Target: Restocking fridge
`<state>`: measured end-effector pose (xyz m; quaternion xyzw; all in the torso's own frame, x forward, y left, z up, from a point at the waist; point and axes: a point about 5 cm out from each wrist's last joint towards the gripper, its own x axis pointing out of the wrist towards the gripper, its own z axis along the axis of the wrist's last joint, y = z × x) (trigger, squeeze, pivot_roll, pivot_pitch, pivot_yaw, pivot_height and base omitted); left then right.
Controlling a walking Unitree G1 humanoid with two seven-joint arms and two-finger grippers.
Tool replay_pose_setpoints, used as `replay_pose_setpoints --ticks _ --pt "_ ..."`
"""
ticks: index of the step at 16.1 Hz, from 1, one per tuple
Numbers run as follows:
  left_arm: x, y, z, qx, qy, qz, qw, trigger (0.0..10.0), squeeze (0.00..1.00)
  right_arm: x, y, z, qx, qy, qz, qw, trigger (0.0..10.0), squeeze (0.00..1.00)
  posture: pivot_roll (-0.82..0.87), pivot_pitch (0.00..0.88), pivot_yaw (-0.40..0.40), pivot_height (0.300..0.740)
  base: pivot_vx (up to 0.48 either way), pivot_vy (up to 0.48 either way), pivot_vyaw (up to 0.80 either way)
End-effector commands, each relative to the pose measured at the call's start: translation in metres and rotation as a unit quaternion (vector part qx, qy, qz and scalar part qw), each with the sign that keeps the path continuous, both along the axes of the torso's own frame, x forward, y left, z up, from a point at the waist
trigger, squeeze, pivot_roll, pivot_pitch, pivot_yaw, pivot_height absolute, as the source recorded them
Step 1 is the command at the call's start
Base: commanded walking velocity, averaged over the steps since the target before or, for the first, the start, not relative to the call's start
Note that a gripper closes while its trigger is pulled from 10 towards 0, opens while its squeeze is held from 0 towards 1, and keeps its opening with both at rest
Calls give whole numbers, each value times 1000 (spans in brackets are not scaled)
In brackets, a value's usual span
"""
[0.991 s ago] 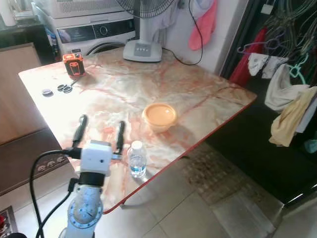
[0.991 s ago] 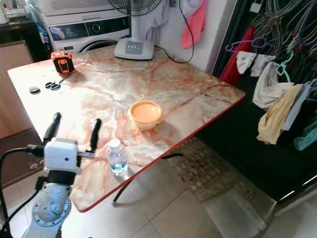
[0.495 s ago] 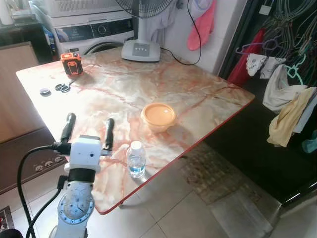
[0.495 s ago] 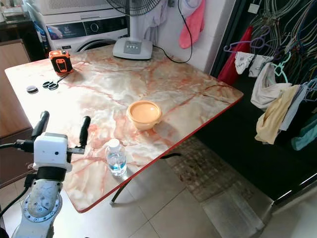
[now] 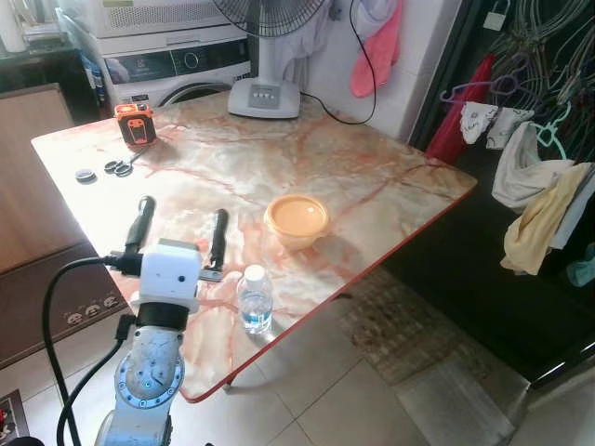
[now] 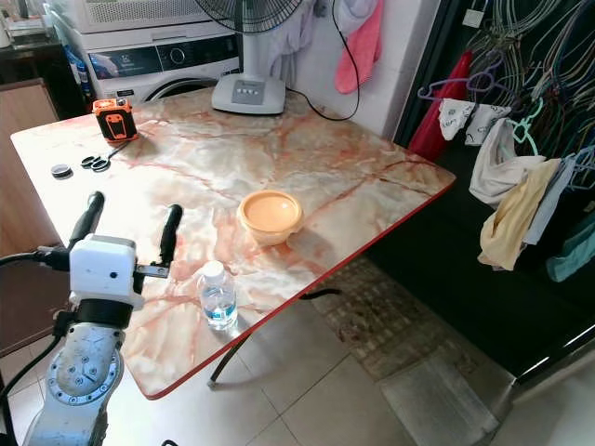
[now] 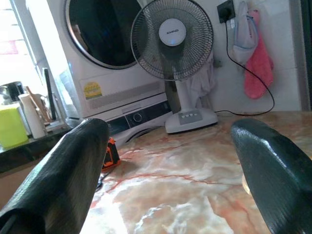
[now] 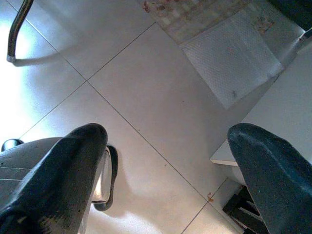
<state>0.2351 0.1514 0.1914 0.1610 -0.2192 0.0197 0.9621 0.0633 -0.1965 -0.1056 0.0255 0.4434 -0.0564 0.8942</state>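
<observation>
Restock barely started, nothing grabbed yet
Left end effector (image 5: 179, 229) hovers wide open and empty lower left; water bottle (image 5: 256, 298) just beside it sits on the desk (image 5: 372, 186).

Water bottle (image 5: 255, 297) stands at counter (image 5: 372, 177) near edge, bowl (image 5: 297, 219) just beyond it; left end effector (image 5: 178, 235) left of bottle; fan (image 5: 265, 93) at far edge.

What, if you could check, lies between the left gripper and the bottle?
Bare tabletop: the left eye view shows nothing between the open left gripper and the bottle.
</observation>
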Motion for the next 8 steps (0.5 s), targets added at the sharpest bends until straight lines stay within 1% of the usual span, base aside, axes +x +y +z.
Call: replay_pose_setpoints --ticks 1,8 --pt "1 -3 3 -6 2 -12 1000 10000 0 -11 5 -3 9 18 2 1000 10000 0 25 0 -82 740 0 0 0" --pt "-4 -6 -3 -12 18 -32 999 10000 0 -17 2 -3 7 24 17 1000 10000 0 25 0 -96 740 0 0 0"
